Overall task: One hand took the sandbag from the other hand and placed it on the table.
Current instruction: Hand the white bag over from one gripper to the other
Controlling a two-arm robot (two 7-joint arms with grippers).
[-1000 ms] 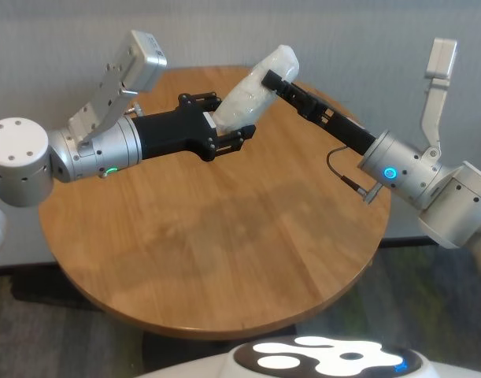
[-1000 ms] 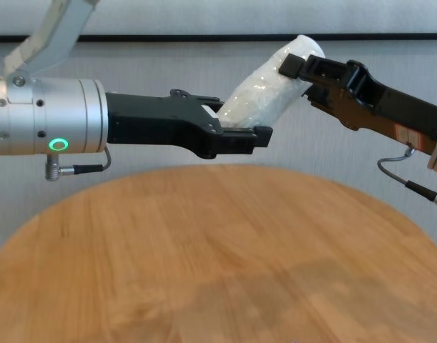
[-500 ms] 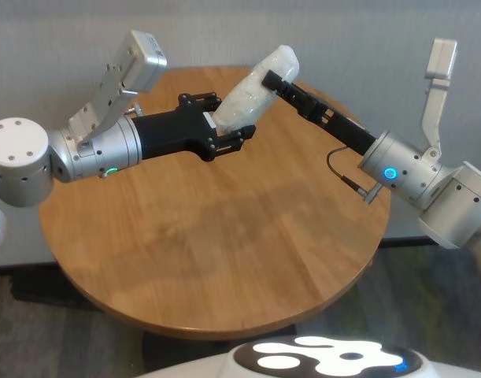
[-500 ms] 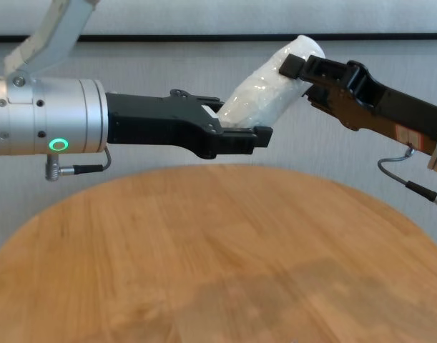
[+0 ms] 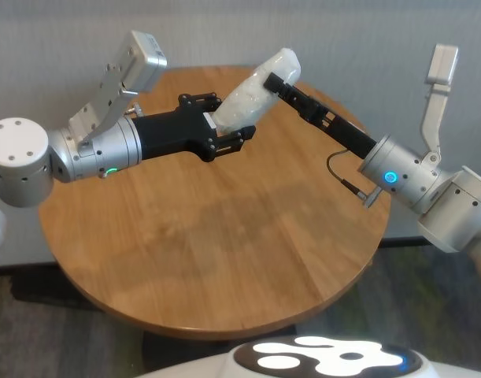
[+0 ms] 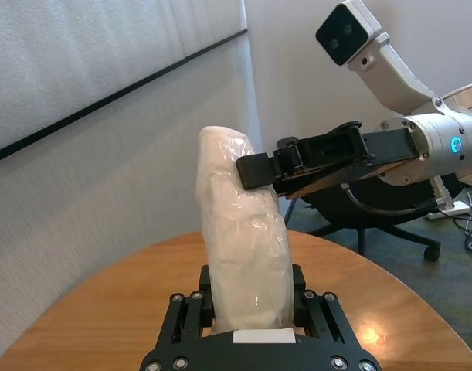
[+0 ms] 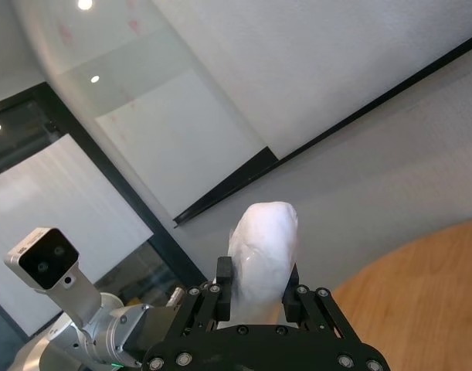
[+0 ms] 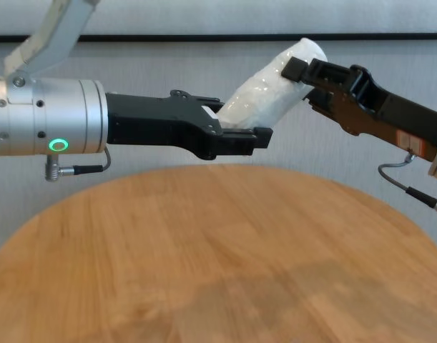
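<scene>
Presently, the sandbag hangs above the table's far edge (tilted), with 2 grippers clamped on it: left gripper low, right gripper at top.

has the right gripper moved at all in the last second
Yes, slightly. In the chest view the right gripper, shut on the sandbag, sits a little lower against the dark wall stripe than before. The left gripper holds the bag's lower end.
</scene>
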